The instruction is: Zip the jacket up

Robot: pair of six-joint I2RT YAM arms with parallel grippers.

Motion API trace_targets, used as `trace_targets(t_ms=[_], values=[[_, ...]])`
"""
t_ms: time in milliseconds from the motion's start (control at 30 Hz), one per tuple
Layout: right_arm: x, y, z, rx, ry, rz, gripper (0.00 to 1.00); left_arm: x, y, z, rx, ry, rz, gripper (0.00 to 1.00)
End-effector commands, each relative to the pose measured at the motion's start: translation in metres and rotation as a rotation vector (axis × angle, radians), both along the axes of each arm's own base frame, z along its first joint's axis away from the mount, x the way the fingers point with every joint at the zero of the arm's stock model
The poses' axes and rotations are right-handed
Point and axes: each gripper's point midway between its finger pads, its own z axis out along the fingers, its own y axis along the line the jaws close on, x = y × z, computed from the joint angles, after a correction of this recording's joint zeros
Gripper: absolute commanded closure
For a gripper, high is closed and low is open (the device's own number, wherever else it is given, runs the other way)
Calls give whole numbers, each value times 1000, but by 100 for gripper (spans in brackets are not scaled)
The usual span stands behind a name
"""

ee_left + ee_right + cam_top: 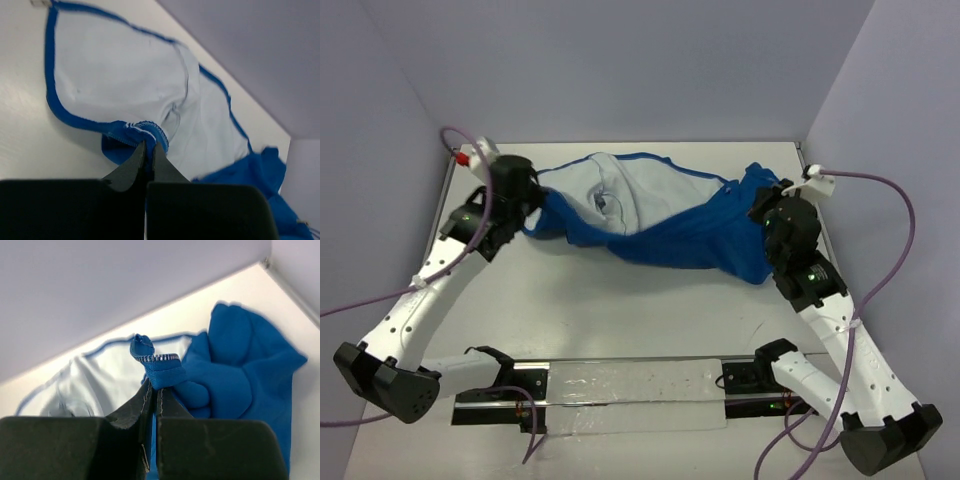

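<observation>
The royal-blue jacket (665,240) with pale lining (640,190) hangs stretched across the far half of the table between my two grippers. My left gripper (527,203) is shut on its left hem. In the left wrist view the left gripper (148,146) pinches a blue stitched edge, with the lining (115,85) spread beyond. My right gripper (767,212) is shut on the jacket's right side. In the right wrist view the right gripper (156,386) pinches a blue fabric fold with a short run of silvery zipper teeth (157,358) just above the jaws. The zipper slider is not visible.
White table (620,320) with purple walls on three sides; the right wall stands close to the right arm. A metal rail with a clear plate (620,388) lies along the near edge. Purple cables (880,190) loop from both wrists.
</observation>
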Motion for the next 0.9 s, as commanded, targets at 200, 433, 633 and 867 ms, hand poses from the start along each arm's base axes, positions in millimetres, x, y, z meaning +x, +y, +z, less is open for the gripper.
trace_targets(t_ms=[200, 433, 633, 867], values=[[44, -31, 67, 77, -149, -48, 100, 36, 5, 116, -11, -259, -163, 100], [34, 2, 68, 63, -163, 178, 100, 0, -30, 105, -67, -253, -422, 100], [-26, 77, 8, 105, -45, 575, 86, -57, 5, -9, -77, -57, -263, 83], [-20, 65, -66, 32, 227, 394, 12, -16, 51, -28, 146, 77, -52, 4]])
